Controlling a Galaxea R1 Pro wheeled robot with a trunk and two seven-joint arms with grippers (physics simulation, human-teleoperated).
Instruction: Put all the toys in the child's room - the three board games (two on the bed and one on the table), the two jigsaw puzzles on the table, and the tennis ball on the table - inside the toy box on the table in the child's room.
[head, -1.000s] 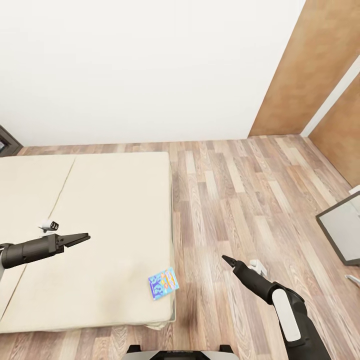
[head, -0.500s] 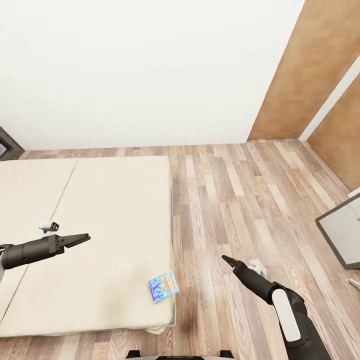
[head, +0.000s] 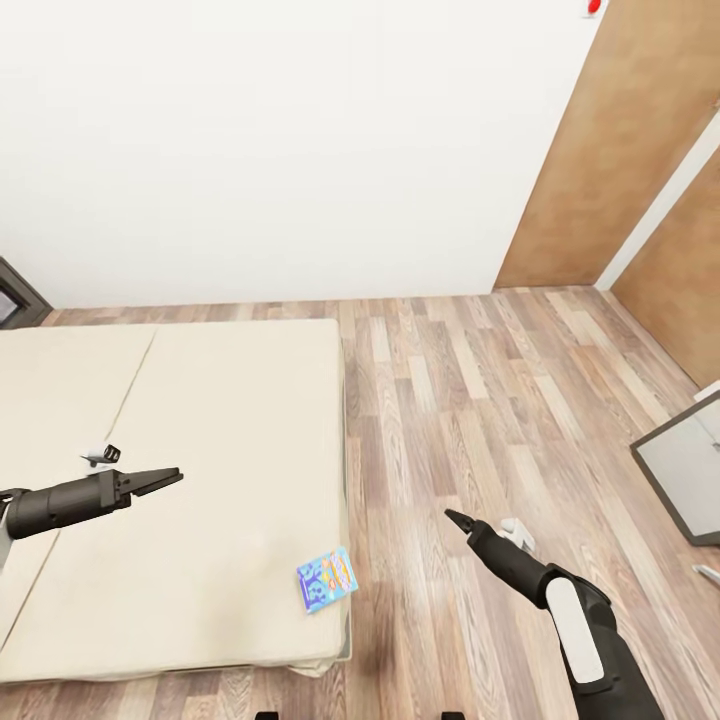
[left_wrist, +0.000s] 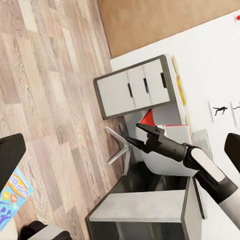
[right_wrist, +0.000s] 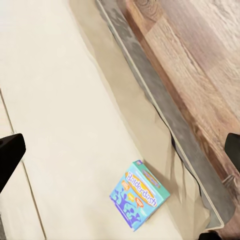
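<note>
Hands (head: 168, 476) (head: 452, 517) both open and empty, the robot faces the bed (head: 200, 450), where reaching the blue board game (head: 327, 578) at its corner looks next.

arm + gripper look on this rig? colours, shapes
Both arms are dark charcoal, round tubes tapering toward the tip. The left gripper is black, with slim pointed fingers like a beak. The right gripper matches it, and the right arm carries a long white panel on its forearm; the left wrist view shows that panel too. No cables or markings are visible.
</note>
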